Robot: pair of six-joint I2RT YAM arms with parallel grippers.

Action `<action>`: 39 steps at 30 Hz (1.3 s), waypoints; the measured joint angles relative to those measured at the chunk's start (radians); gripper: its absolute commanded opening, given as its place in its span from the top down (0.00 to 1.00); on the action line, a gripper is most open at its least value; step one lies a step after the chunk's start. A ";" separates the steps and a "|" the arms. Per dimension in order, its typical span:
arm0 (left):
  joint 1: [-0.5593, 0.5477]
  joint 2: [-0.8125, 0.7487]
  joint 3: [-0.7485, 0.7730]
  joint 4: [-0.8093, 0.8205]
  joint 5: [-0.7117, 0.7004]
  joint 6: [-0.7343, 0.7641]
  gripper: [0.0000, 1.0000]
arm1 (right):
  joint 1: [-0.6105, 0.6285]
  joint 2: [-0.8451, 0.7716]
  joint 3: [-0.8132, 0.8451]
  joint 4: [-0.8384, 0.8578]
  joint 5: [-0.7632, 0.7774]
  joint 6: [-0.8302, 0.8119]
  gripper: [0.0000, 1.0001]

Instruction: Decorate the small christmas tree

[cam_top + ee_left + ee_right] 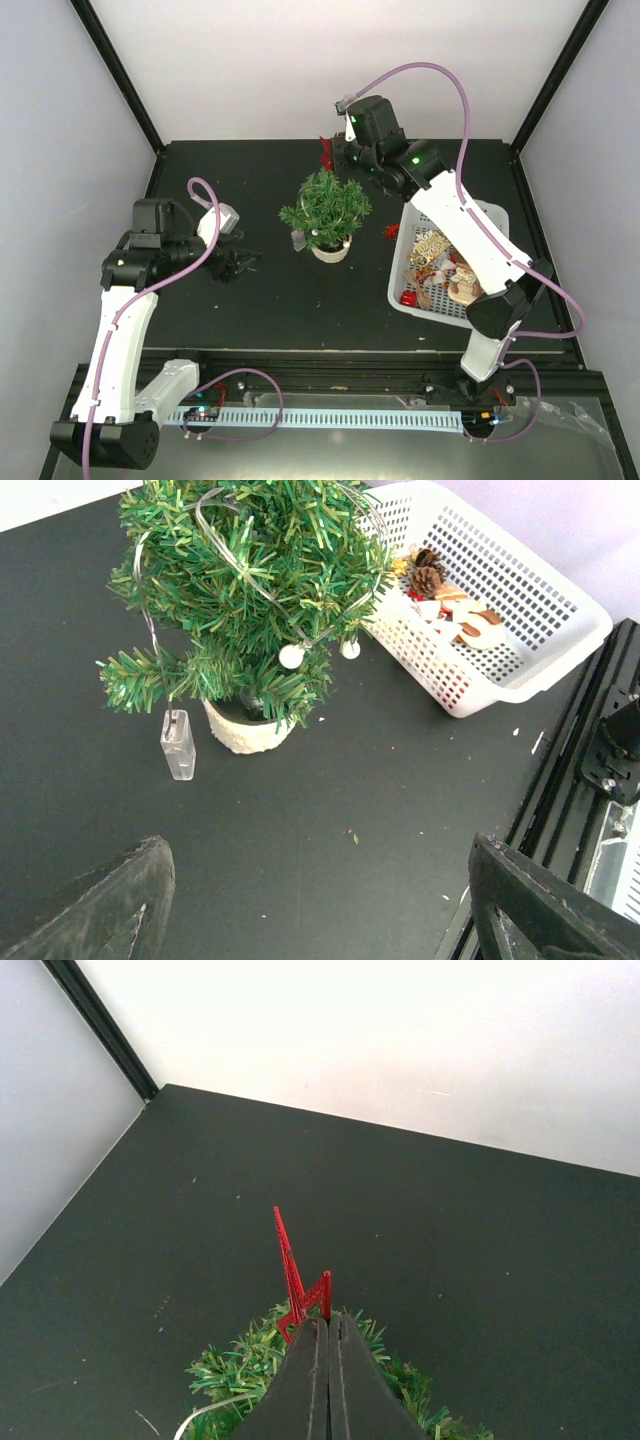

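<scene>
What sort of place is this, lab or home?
Likely a lab robot cell: plain white wall panels in black framing, a black tabletop, left arm and right arm bolted at its near edge.

- Looking like a robotics lab test cell.
- Enclosing a matte black tabletop (280, 310) with plain white wall panels (300, 60) and black corner posts (115, 70).
- Trailing thin purple cables (425, 66) overhead.

White slatted basket (440, 665) in the upper right of the left wrist view, on a black table (350, 780), holding a pine cone (427, 580) and pale ornaments (478, 628). Small clear plastic box (177, 745) stands at left.
</scene>
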 measured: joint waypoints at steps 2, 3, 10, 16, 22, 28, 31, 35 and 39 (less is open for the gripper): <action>0.000 -0.002 0.000 0.000 0.000 -0.003 0.19 | 0.000 -0.007 -0.001 -0.001 -0.005 -0.002 0.99; 0.000 -0.002 0.000 0.000 0.000 -0.004 0.19 | 0.000 -0.010 -0.002 -0.002 -0.006 -0.004 0.99; 0.000 -0.002 0.000 0.000 -0.001 -0.006 0.19 | 0.000 -0.021 -0.002 -0.017 -0.014 -0.022 0.99; 0.000 -0.002 0.000 0.000 -0.002 -0.006 0.19 | 0.000 -0.024 -0.002 -0.019 -0.017 -0.026 0.99; 0.000 -0.002 0.000 0.000 -0.002 -0.006 0.19 | 0.000 -0.024 -0.002 -0.019 -0.029 -0.026 0.99; 0.000 -0.002 0.000 0.002 -0.002 -0.006 0.19 | 0.000 -0.024 -0.002 -0.019 -0.037 -0.026 0.92; 0.000 -0.002 -0.004 0.005 -0.003 -0.006 0.19 | 0.000 -0.024 -0.002 -0.022 -0.038 -0.024 0.89; 0.000 -0.002 -0.009 0.006 -0.010 -0.007 0.18 | 0.000 -0.024 -0.002 -0.025 -0.039 -0.023 0.87; 0.000 -0.002 -0.010 0.006 -0.016 -0.007 0.19 | 0.000 -0.024 -0.002 -0.026 -0.040 -0.023 0.84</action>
